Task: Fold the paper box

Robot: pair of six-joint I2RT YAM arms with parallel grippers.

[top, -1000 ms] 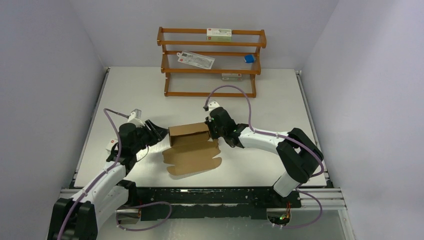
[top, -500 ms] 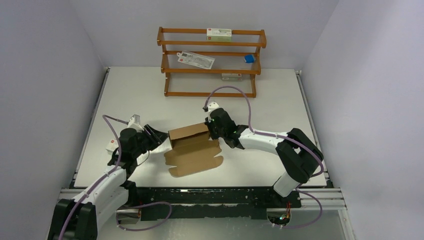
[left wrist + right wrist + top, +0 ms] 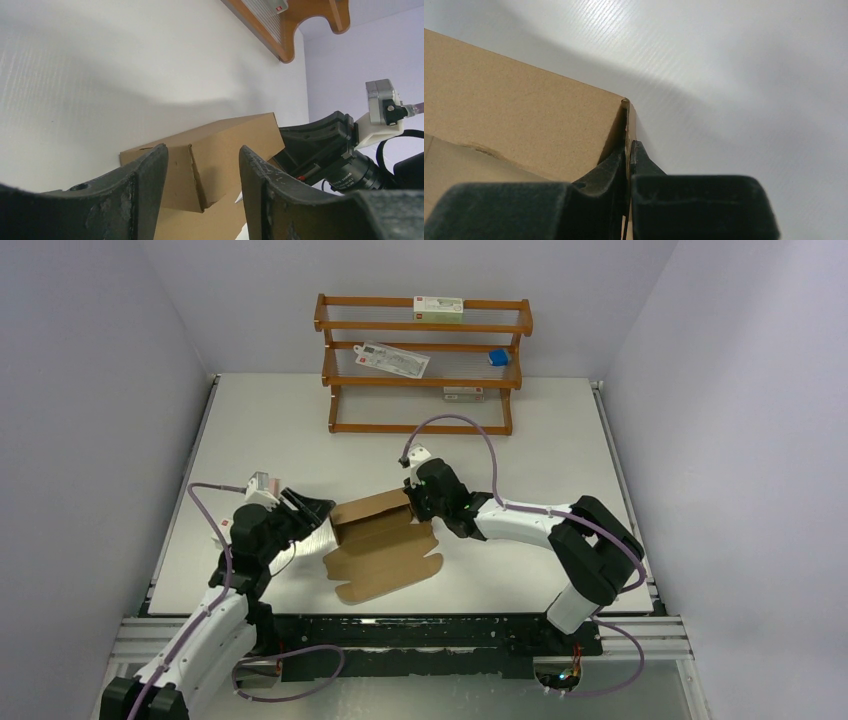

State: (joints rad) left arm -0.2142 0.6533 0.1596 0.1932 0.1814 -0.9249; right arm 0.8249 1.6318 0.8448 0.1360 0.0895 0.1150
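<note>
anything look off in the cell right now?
Nothing damaged or spilled. The paper box sits skewed on the table, half formed, its lid panel flat toward the arms. The right gripper pinches its right end wall; the left gripper is open beside its left end. On the rack, a white flat pack lies tilted.

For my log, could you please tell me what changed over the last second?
The right gripper, shut on the box at its right wall, dragged it left and turned it, its left end swinging nearer. The left arm turned its hand slightly, almost in place; the left gripper stays open at the box's left end. The shelf stayed put.
</note>
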